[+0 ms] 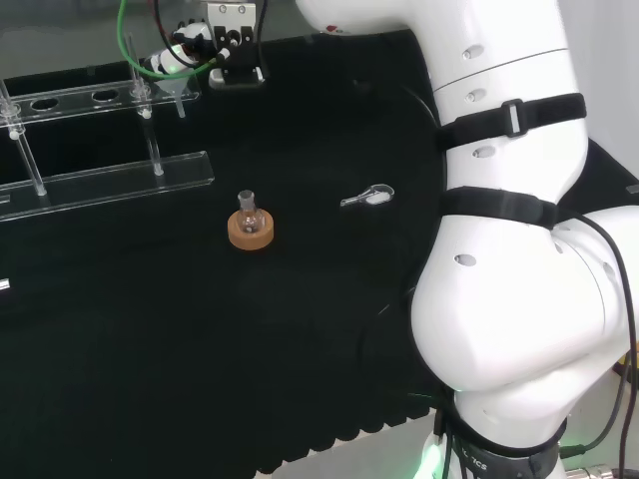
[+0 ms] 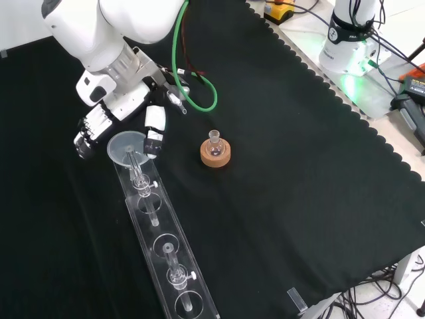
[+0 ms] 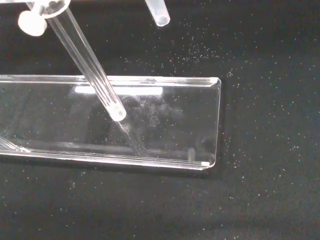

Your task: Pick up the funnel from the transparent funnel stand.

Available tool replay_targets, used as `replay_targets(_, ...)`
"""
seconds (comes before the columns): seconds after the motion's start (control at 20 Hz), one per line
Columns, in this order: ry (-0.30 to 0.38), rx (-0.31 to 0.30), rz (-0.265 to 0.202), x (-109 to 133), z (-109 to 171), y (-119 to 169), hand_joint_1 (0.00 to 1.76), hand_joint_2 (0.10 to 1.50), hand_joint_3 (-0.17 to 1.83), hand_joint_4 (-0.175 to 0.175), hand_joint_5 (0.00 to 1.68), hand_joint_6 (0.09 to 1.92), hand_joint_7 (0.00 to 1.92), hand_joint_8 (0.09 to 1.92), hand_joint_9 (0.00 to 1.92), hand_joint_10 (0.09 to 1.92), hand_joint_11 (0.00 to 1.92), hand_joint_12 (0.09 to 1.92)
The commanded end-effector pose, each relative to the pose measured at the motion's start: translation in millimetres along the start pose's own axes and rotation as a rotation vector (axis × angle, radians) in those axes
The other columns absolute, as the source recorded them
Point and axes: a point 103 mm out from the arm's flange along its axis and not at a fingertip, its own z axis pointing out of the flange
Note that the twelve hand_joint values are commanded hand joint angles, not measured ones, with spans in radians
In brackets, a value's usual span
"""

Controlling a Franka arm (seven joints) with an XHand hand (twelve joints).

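My hand (image 2: 123, 123) is at the far end of the clear funnel stand (image 2: 166, 249) in the front view. My fingers (image 2: 155, 133) are open beside the funnel (image 2: 127, 147), which still sits in the stand's end hole. A small flask (image 2: 214, 141) on a cork ring (image 2: 216, 155) stands just to the right.

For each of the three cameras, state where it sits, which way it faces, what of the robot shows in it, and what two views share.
Head view: behind and above the base, looking over the white arm links at the bench.
Front view: before the arm, looking down on the cloth; the hand reaches the funnel.
Wrist view: at the wrist, looking down at the funnel stand's base plate.
Head and front views share the flask on its cork ring and the funnel stand.
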Motion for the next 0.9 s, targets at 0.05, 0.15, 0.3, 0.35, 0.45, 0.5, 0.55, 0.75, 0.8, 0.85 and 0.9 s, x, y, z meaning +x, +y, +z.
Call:
replay_targets(0.05, -0.015, -0.031, -0.018, 4.7, -13.9, -13.0, 0.18, 0.84, 0.0, 0.053, 0.0, 0.09, 0.0, 0.09, 0.0, 0.09, 0.0, 0.77)
replay_targets(0.15, -0.025, -0.041, -0.018, 9.6, -23.0, -22.3, 0.18, 0.84, 0.0, 0.053, 0.0, 0.09, 0.0, 0.09, 0.0, 0.09, 0.0, 0.77)
replay_targets(0.3, -0.044, -0.052, -0.016, 18.4, -25.3, -29.5, 0.18, 0.84, 0.0, 0.053, 0.0, 0.09, 0.0, 0.09, 0.0, 0.09, 0.0, 0.78)
replay_targets(0.35, -0.048, -0.056, -0.014, 19.8, -24.7, -31.0, 0.18, 0.84, 0.0, 0.053, 0.0, 0.09, 0.0, 0.09, 0.0, 0.09, 0.0, 0.78)
replay_targets(0.45, -0.061, -0.072, -0.012, 24.9, -20.4, -31.9, 0.18, 0.84, 0.0, 0.053, 0.0, 0.09, 0.0, 0.09, 0.0, 0.09, 0.0, 0.83)
replay_targets(0.5, -0.064, -0.076, -0.012, 26.5, -18.4, -31.7, 0.18, 0.84, 0.0, 0.054, 0.0, 0.09, 0.0, 0.09, 0.0, 0.09, 0.0, 0.86)
replay_targets(0.55, -0.066, -0.077, -0.012, 25.5, -16.8, -31.7, 0.18, 0.83, 0.0, 0.054, 0.0, 0.09, 0.0, 0.09, 0.0, 0.09, 0.0, 0.89)
replay_targets(0.75, -0.061, -0.057, 0.006, 25.9, -5.6, -24.7, 0.17, 0.81, -0.01, 0.056, 0.0, 0.09, 0.0, 0.09, 0.0, 0.09, 0.0, 0.98)
replay_targets(0.8, -0.056, -0.048, 0.018, 25.8, -3.7, -22.2, 0.16, 0.8, -0.01, 0.056, 0.0, 0.09, 0.0, 0.09, 0.0, 0.09, 0.0, 0.98)
replay_targets(0.85, -0.054, -0.044, 0.019, 24.8, -2.1, -20.0, 0.16, 0.8, -0.02, 0.057, 0.0, 0.09, 0.0, 0.09, 0.0, 0.09, 0.0, 0.99)
replay_targets(0.9, -0.055, -0.041, 0.021, 24.6, -1.4, -18.4, 0.16, 0.8, -0.02, 0.058, 0.0, 0.09, 0.0, 0.09, 0.0, 0.09, 0.0, 0.99)
